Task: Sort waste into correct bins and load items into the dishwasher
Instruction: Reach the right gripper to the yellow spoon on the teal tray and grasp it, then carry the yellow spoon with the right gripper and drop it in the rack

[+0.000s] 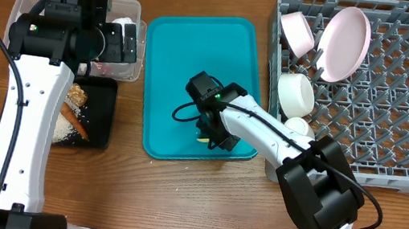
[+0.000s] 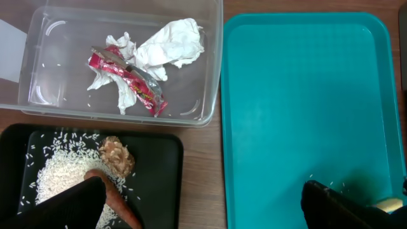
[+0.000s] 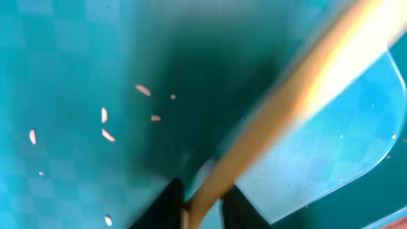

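Observation:
My right gripper (image 3: 202, 203) (image 1: 214, 132) is low over the near end of the teal tray (image 1: 197, 56). Its fingers are shut on the handle of the pale yellow spoon (image 3: 286, 108), which runs up to the right in a blur. A few rice grains (image 3: 105, 114) lie loose on the tray beside it. My left gripper (image 2: 203, 210) (image 1: 127, 42) hangs wide open with nothing between its fingers, above the clear tub (image 2: 210, 63) and the black tray (image 2: 159, 172). The tub holds a red-and-white wrapper (image 2: 130, 83) and white paper (image 2: 172, 41). The black tray holds rice (image 2: 60, 172), a brown lump (image 2: 119, 156) and an orange-brown stick (image 2: 117, 200).
The grey dish rack (image 1: 402, 95) stands at the right, with a pinkish plate (image 1: 343, 42), a bowl (image 1: 298, 31) and a cup (image 1: 295, 94) along its left side. Another white cup (image 1: 298, 127) sits at the rack's near left corner, close to my right arm.

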Available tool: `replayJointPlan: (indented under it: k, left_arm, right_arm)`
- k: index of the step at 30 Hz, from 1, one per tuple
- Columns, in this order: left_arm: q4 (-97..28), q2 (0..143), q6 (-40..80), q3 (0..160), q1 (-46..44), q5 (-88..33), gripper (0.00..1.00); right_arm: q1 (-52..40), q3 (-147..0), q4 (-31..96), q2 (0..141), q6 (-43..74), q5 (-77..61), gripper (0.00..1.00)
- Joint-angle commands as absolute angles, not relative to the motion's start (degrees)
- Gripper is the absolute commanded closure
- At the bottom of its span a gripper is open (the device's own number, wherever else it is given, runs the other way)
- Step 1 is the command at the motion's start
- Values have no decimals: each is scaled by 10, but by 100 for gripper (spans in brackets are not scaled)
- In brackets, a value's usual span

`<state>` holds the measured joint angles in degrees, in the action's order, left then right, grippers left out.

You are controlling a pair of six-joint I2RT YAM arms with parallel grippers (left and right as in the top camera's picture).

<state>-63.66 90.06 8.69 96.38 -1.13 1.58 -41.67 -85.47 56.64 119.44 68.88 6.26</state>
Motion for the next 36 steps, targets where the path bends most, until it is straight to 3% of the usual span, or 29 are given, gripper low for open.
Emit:
replayJointPlan:
  k: [1,7,11,20,25,32,36]
  left_arm:
    - [-637,903,92,976,-12,19,0]
    - [-637,903,92,976,-12,19,0]
    - [-637,903,92,976,-12,19,0]
    - [-637,903,92,976,-12,19,0]
    - [-637,903,92,976,-12,19,0]
    - [-637,903,92,976,-12,19,0]
    - [-637,903,92,976,-12,19,0]
  right_arm:
    - [-416,-854,565,1197,683,77,96]
    - [-416,-854,549,1197,608,50,96]
    - [-413,-888,538,1194,443,-17,96]
    - [-407,-1064,681,1073,256,13,96]
    - [-353,-1144,780,962,272,125,96]
    - [-197,-1142,884,913,505,196,96]
    - [-119,-1088,879,915,588,212,96]
